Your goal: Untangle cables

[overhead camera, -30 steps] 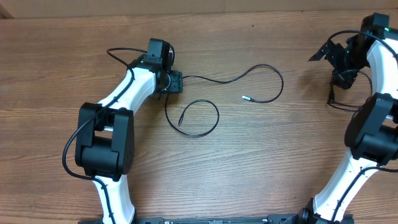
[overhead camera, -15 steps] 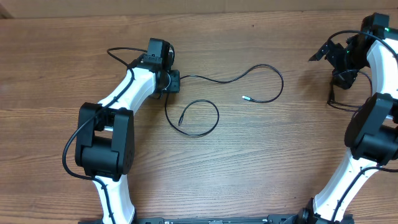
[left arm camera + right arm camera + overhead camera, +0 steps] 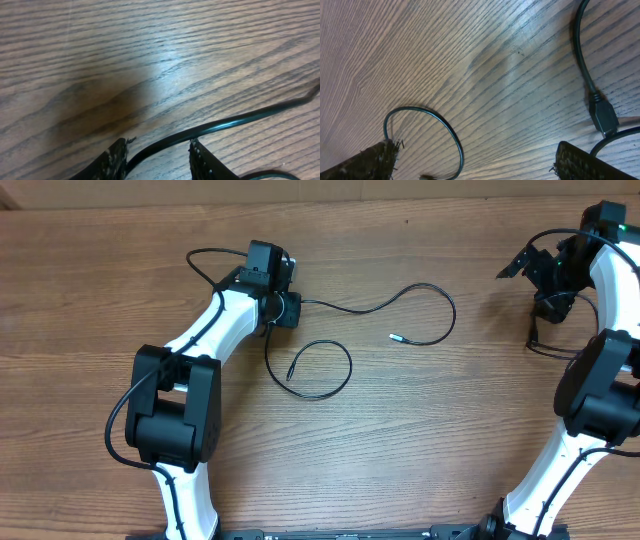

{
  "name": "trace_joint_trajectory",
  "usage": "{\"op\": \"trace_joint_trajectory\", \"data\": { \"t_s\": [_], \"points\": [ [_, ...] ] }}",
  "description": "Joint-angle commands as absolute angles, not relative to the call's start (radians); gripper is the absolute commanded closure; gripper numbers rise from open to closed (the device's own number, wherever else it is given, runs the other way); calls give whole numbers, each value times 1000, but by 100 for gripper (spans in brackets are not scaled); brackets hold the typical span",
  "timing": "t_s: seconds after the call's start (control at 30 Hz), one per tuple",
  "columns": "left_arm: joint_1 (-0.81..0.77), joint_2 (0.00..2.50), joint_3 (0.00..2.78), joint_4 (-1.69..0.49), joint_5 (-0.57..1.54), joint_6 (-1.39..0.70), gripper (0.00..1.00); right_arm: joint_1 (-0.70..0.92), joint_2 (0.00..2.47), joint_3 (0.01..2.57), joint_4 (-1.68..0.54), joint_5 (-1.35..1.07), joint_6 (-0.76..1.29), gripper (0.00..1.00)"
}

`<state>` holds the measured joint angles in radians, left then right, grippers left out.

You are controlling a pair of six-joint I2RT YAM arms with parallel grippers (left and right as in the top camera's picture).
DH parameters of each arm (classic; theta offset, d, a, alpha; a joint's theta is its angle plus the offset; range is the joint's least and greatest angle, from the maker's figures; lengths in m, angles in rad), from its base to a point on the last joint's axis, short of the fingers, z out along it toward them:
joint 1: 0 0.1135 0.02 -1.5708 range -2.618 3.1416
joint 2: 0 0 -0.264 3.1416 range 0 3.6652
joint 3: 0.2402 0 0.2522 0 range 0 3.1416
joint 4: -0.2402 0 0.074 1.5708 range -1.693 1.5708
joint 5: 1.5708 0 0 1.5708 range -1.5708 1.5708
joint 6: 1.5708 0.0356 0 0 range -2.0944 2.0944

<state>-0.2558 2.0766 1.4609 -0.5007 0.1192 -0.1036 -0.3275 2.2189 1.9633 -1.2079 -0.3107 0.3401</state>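
Cables [image 3: 420, 285] on table [image 3: 400, 440]: one strand between spread, non-gripping fingers of left gripper [image 3: 157, 157], loose curl and loop just right of it; right gripper [image 3: 475, 160] well apart, also spread wide above further strands.

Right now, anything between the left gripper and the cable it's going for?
Nothing visible. In the left wrist view the cable runs straight through the gap between the open fingers of the left gripper, over the table.
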Motion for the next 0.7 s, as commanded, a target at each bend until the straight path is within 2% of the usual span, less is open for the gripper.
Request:
{"op": "trace_joint_trajectory", "data": {
  "t_s": [0.0,0.17,0.23,0.53,0.67],
  "points": [
    [-267,2100,1454,-492,120,-85,56,-329,2200,1981,-1205,-316,340,0],
    [-269,2106,1454,-477,120,-85,54,-329,2200,1981,-1205,-316,340,0],
    [-269,2106,1454,-477,120,-85,56,-329,2200,1981,-1205,-316,340,0],
    [-269,2106,1454,-478,120,-85,77,-329,2200,1981,-1205,-316,340,0],
    [-269,2106,1454,-476,120,-85,92,-329,2200,1981,-1205,-316,340,0]
  ]
}}
